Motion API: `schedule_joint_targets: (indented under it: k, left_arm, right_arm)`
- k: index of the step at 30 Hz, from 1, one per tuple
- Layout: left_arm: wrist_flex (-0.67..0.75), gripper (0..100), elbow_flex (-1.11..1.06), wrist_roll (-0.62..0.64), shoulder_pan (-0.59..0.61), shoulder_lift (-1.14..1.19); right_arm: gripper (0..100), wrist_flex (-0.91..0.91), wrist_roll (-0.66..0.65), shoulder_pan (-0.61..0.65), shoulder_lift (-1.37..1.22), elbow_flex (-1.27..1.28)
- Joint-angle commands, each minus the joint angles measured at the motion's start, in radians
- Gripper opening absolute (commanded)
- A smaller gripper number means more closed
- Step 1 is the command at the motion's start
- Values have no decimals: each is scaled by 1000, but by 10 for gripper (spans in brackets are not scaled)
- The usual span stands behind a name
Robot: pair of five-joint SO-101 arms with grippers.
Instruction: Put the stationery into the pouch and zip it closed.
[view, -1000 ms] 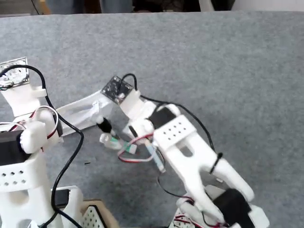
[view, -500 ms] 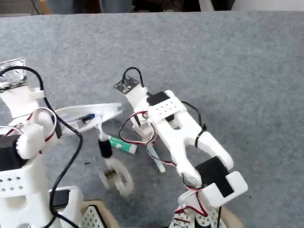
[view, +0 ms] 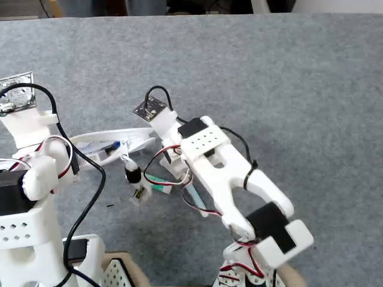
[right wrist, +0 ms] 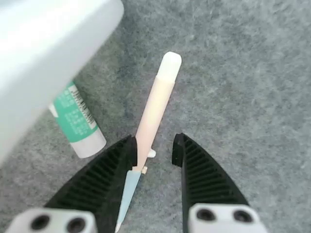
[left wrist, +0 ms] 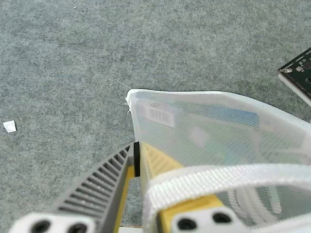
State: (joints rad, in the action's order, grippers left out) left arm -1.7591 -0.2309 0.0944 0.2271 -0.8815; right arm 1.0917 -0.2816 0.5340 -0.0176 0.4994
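Observation:
A white mesh pouch (view: pixel 108 142) hangs off the mat at the centre left, with my left gripper (left wrist: pixel 142 158) shut on its corner. Stationery shows through the pouch (left wrist: pixel 204 131) mesh. A pale pen (right wrist: pixel 155 102) lies on the grey mat between the fingers of my right gripper (right wrist: pixel 154 140), which is open, and the pen touches one finger. A green and white glue stick (right wrist: pixel 80 126) lies beside the pen. In the high view, the pen (view: pixel 197 200) and glue stick (view: pixel 158 185) lie just under the right arm.
A black and white tag (view: pixel 133 178) dangles on a cord from the pouch near the glue stick. A small white scrap (left wrist: pixel 9 126) lies on the mat (view: pixel 287 84), which stretches bare to the back and right. The arm bases stand at the front edge.
The right arm has drawn back and turned, bringing its gripper down over the pen. The pouch now stands more on edge, and its dangling tag has swung back and forth.

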Motion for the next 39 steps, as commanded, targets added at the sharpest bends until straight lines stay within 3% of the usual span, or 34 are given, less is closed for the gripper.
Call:
schedule_joint_targets:
  k: [1, 24, 29, 39]
  left_arm:
    - [0, 29, 50, 5, 19, -12]
    - [0, 29, 50, 5, 22, -12]
    - [0, 29, 50, 5, 22, -12]
    - [0, 29, 50, 5, 21, -12]
  right_arm:
    - [141, -20, 9, 15, -38, -50]
    - [135, -14, 103, 66, -254, -177]
    - [11, -20, 95, 64, -249, -179]
    - [12, -11, 94, 23, -240, -180]
